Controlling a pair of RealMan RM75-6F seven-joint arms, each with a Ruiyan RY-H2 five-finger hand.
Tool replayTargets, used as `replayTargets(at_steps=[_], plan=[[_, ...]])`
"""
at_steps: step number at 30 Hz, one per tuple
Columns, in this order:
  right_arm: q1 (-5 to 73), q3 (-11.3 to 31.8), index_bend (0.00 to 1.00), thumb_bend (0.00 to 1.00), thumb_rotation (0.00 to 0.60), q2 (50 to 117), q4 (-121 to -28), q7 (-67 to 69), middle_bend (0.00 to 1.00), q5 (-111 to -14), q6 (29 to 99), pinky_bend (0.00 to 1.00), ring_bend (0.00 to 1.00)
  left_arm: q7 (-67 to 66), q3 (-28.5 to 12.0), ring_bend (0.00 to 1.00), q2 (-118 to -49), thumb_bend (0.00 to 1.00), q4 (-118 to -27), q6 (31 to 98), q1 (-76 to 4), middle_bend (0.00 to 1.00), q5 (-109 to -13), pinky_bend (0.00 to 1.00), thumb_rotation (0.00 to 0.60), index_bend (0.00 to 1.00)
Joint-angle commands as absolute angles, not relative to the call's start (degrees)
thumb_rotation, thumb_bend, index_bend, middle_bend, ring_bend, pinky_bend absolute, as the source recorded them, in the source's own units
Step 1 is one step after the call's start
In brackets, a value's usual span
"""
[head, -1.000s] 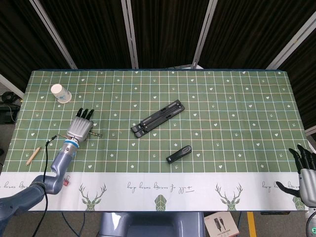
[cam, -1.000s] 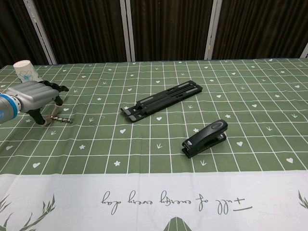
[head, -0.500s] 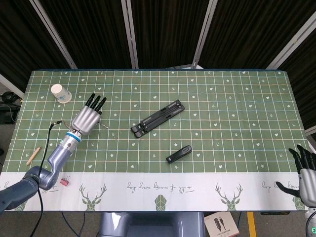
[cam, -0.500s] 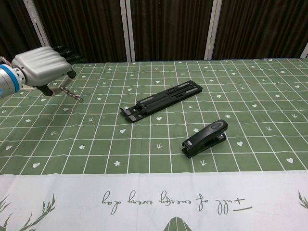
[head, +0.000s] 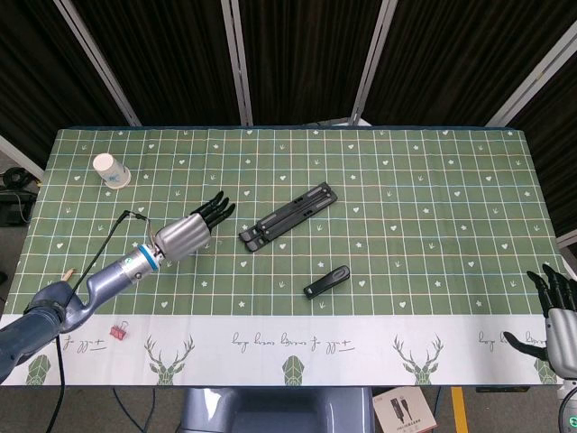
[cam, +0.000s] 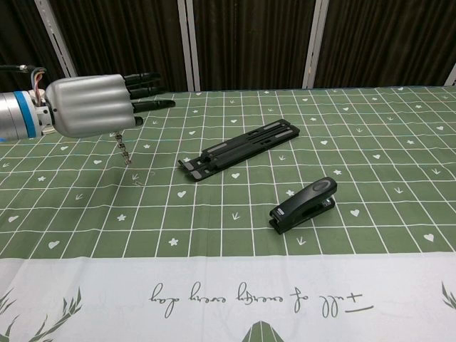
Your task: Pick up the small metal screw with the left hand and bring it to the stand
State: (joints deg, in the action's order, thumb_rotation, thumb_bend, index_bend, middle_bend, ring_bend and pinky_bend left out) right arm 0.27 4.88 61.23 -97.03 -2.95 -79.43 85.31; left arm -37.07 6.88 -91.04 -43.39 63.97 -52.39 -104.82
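Observation:
My left hand (head: 189, 234) hovers above the table, left of the black folded stand (head: 288, 215), its fingers pointing toward it. In the chest view the left hand (cam: 89, 105) pinches the small metal screw (cam: 125, 150), which hangs down below the fingers. The screw is a short way left of the stand (cam: 239, 151) and above the cloth. The head view hides the screw under the hand. At the lower right edge of the head view, off the table, my right hand (head: 554, 320) holds nothing and its fingers are spread.
A black stapler (head: 326, 281) lies in front of the stand. A paper cup (head: 110, 171) sits at the far left. A red binder clip (head: 117, 333) lies near the front left edge. The green checked cloth (head: 433, 198) covers the table.
The left hand has lifted the screw off the table and carried it right, toward the stand. The right hand has not moved.

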Motion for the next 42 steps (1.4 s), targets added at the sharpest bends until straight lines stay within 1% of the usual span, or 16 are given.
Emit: replayTargets(at_steps=[1,15,24,42], plan=[[0.3,4.9,0.12,0.05,0.600,61.3,-97.0,-3.0,0.00,-79.4,85.2,0.02,0.00,-38.2,9.4,0.00,-91.5,0.48,-40.5,66.7,-54.2,0.00,-108.7,0.00,0.600,0.66],[0.4,4.9,0.12,0.05,0.600,61.4,-97.4,-3.3,0.00,-79.6,85.2,0.02,0.00,-40.0,11.7,0.00,-90.4,0.48,-38.0,67.8,-56.2,0.00,-113.3,0.00,0.600,0.67],[0.4,5.0,0.12,0.05,0.600,61.4,-97.2,-3.0,0.00,-79.5,85.2,0.02,0.00,-40.2,12.6,0.00,-92.5,0.49,-35.6,66.6,-55.5,0.00,-113.8,0.00,0.600,0.67],[0.7,5.0,0.12,0.05,0.600,61.5,-97.1,-2.7,0.00,-79.9,85.0,0.02,0.00,-38.5,12.3,0.00,-94.2,0.49,-31.4,66.2,-54.4,0.00,-112.5,0.00,0.600,0.67]])
